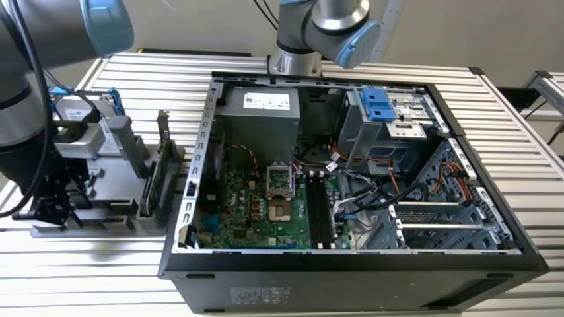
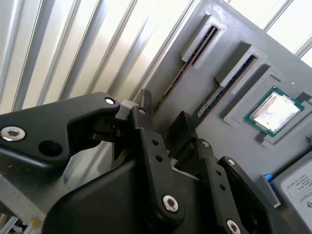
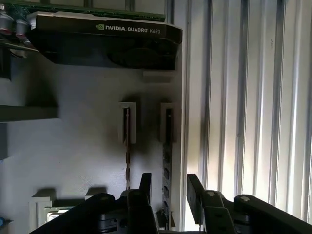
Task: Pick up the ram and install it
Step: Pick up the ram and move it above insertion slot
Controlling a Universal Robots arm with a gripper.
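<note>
Two ram sticks stand on edge in slots of a grey holder (image 3: pixel 87 146). In both wrist views my gripper (image 3: pixel 168 187) (image 2: pixel 163 114) is open low over the holder, one finger on each side of the ram (image 3: pixel 167 161) (image 2: pixel 192 56) nearest the holder's edge. I see no contact with it. The other ram stick (image 3: pixel 127 141) (image 2: pixel 229 80) stands parallel, just beside. In the exterior view the gripper (image 1: pixel 53 208) hangs over the holder at the exterior view's left. The open computer case (image 1: pixel 189 218) lies to its right, with black memory slots (image 1: pixel 319 211) on the green motherboard.
A black graphics card (image 3: pixel 107 44) stands at the holder's far end. A processor chip (image 2: pixel 273 109) and a silver drive (image 2: pixel 297 187) also rest on the holder. Cables (image 1: pixel 379 191), a drive cage (image 1: pixel 387 112) and a power supply (image 1: pixel 260 115) crowd the case. The ribbed table (image 1: pixel 105 284) surrounds everything.
</note>
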